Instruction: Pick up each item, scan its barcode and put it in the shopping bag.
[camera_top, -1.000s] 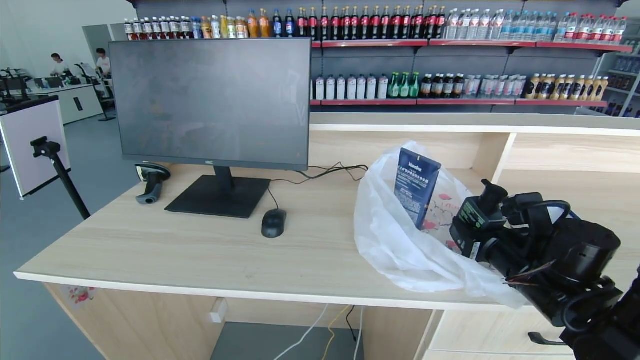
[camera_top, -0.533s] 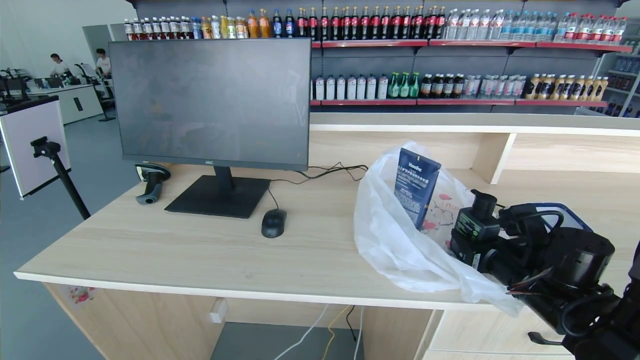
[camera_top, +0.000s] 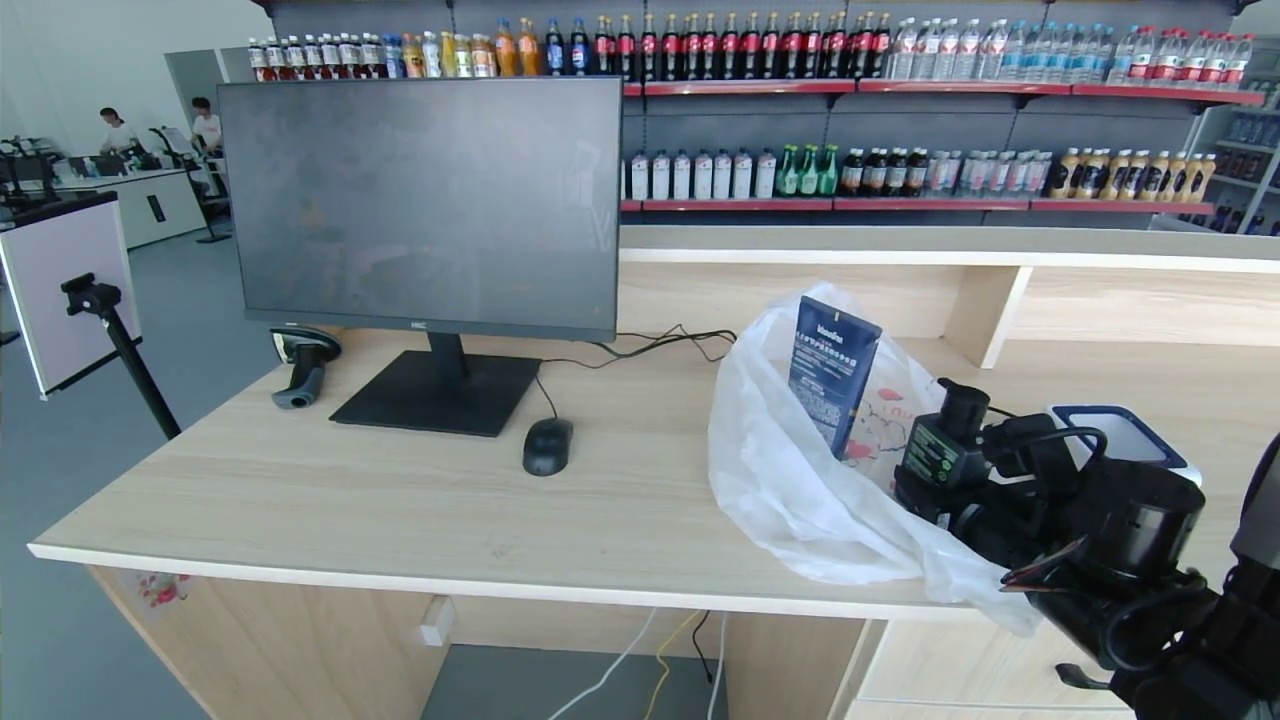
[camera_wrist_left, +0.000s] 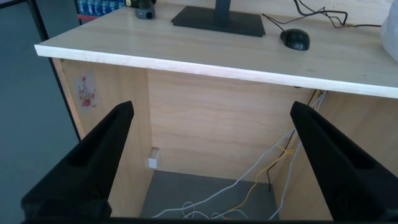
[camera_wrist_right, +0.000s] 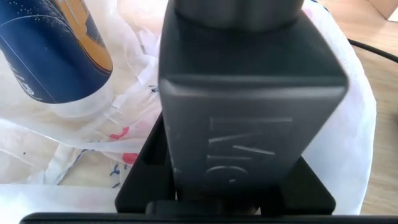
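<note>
Before desk (camera_wrist_left: 186, 59), left end effector (camera_wrist_left: 211, 109) spread

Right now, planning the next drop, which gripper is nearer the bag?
Right. The right gripper is at the bag, on its right side; the left gripper is in front of the counter's front edge, far to the left.

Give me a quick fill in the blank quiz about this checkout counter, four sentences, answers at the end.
1. The blue pouch stands inside the white shopping ___.
2. The barcode scanner sits on the robot's ___ side of the monitor.
3. The left tool, in front of the counter, has its fingers ___.
4. The mouse is ___ in colour.
Missing words: bag; left; open; black.
</note>
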